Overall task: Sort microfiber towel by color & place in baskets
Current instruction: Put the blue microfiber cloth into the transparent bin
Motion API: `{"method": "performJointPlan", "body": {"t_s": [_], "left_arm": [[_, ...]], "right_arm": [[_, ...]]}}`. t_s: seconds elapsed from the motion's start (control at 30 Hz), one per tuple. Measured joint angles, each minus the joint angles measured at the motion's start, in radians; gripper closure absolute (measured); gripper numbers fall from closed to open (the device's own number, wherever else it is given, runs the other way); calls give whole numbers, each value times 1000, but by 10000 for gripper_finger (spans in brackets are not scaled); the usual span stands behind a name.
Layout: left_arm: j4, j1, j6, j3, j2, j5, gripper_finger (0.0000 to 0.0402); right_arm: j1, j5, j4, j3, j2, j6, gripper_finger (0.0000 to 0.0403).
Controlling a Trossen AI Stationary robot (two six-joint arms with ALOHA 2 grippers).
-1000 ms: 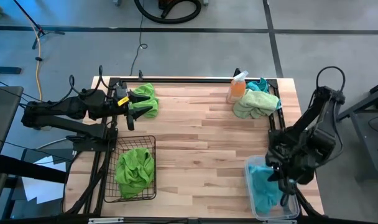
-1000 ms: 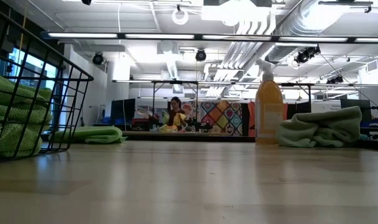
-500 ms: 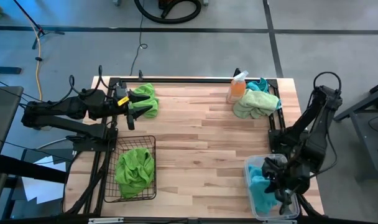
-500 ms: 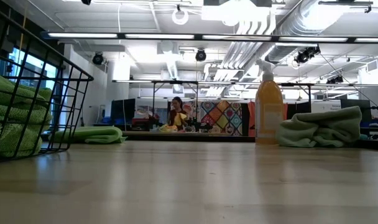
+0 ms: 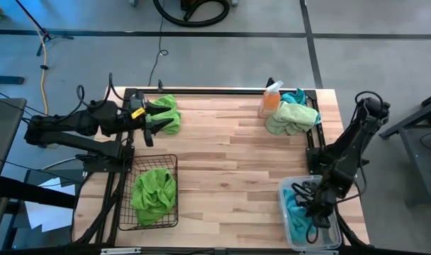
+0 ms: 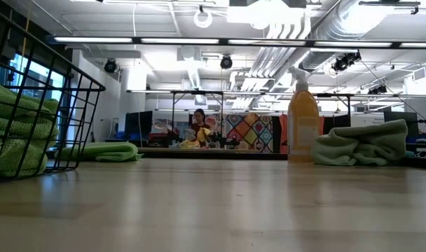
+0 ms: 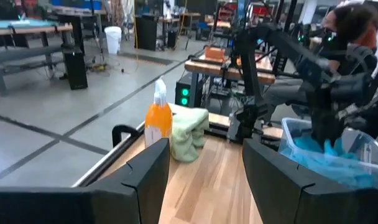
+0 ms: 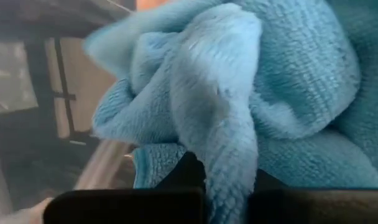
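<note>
From above, the right hand [image 5: 311, 212] reaches down into the clear bin [image 5: 289, 190] at the surface's [image 5: 230, 163] near right corner, pinched shut on a blue towel [image 5: 295, 216]. The left hand [image 5: 157, 117] waits with fingers apart over a green towel [image 5: 169, 113] at the far left. Another green towel [image 5: 153, 195] fills the wire basket [image 5: 174, 185].

At table height, a spray bottle [image 6: 303, 126] stands beside a pale green towel [image 6: 363, 143].

The right wrist shows blue cloth [image 8: 251, 93] gripped between the fingers.

Two baskets sit on the desk [image 5: 230, 152]: one black wire basket [image 5: 171, 164] and one clear plastic basket [image 5: 283, 190]. Three green towel heaps show: one inside the wire basket [image 5: 153, 195], one beyond it [image 5: 167, 113], one beside the single orange spray bottle [image 5: 270, 99].
</note>
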Motion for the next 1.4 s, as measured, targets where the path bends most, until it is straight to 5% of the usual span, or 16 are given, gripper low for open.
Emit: {"method": "performJointPlan", "body": {"t_s": [0.5,1.07,1.4], "left_arm": [[44,0,15,0,0,-20,211],[43,0,16,0,0,-30,211],[43,0,16,0,0,-30,211]], "right_arm": [[-26,-1,120,-209,-2,-62,383],[-26,-52,86,-165,1,-37,186],[-26,-51,-1,-63,2,-12,158]]}}
